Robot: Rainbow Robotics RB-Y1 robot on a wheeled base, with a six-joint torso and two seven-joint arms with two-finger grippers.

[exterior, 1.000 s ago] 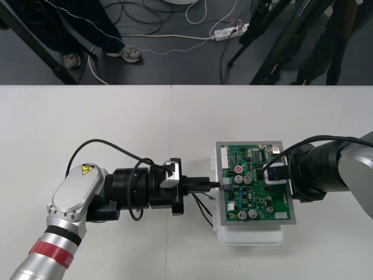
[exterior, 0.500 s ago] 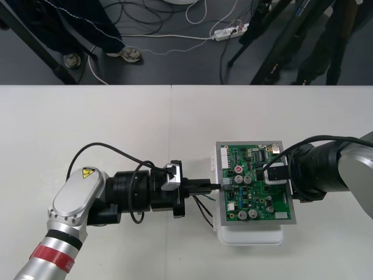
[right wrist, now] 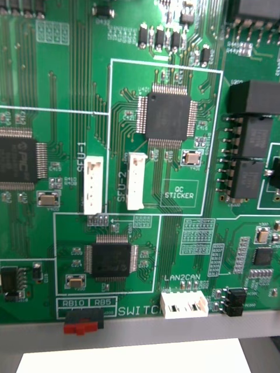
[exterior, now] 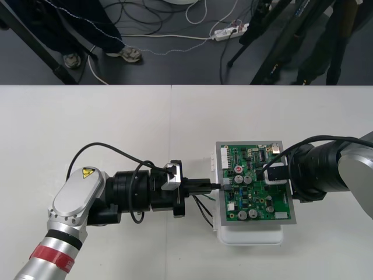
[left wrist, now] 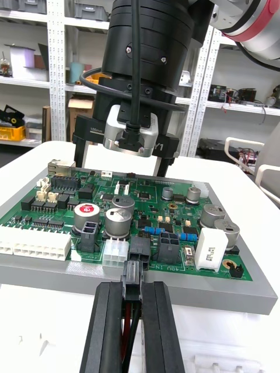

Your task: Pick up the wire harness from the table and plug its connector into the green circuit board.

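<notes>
Clenched tight around the small black plug (left wrist: 133,273) of the wire harness (exterior: 205,205): the left gripper's (left wrist: 133,285) two black fingers (left wrist: 108,326), with red and black wires (left wrist: 129,335) trailing back between them. Held level, plug tip pressed against a black header (left wrist: 140,247) on the near edge of the green circuit board (exterior: 256,192); cannot tell whether seated. Seen from above, reaching in from the left across the table (exterior: 116,128), with loose wires drooping in a loop just beside the board's left edge. Under the board, a white base (exterior: 250,236). Over the board's opposite edge, the right gripper (left wrist: 123,164), fingers spread apart with nothing between them, tips down at the far rim. Close under its wrist camera, black chips and white connectors on the board's face.
</notes>
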